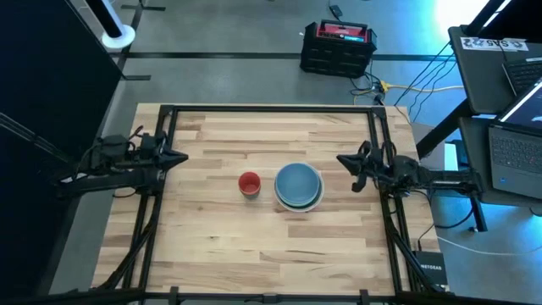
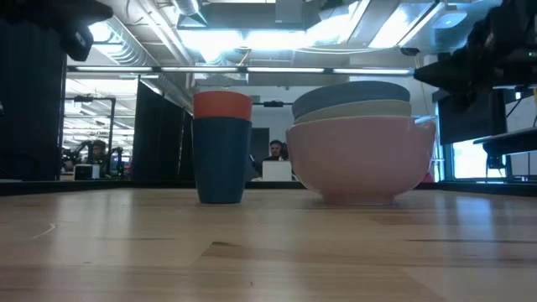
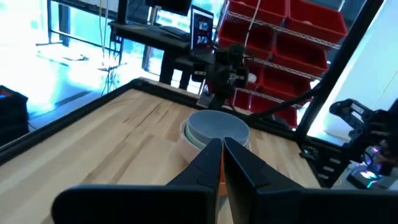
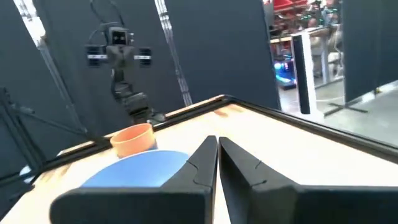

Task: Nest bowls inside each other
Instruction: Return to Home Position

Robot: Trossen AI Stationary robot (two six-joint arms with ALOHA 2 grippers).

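Observation:
A stack of wide bowls stands on the table's middle, a light blue one on top; the low view shows a blue, a pale and a pink bowl nested. To its left a red cup sits in a navy one. My left gripper is shut at the table's left edge, pointing level toward the bowls. At the right edge my right gripper is shut too, pointing level at the stack. Neither touches anything.
Black frame rails run along the table's edges. A black and red case sits on the floor beyond the far edge. Laptops stand off to the right. Bare wood lies toward the near edge.

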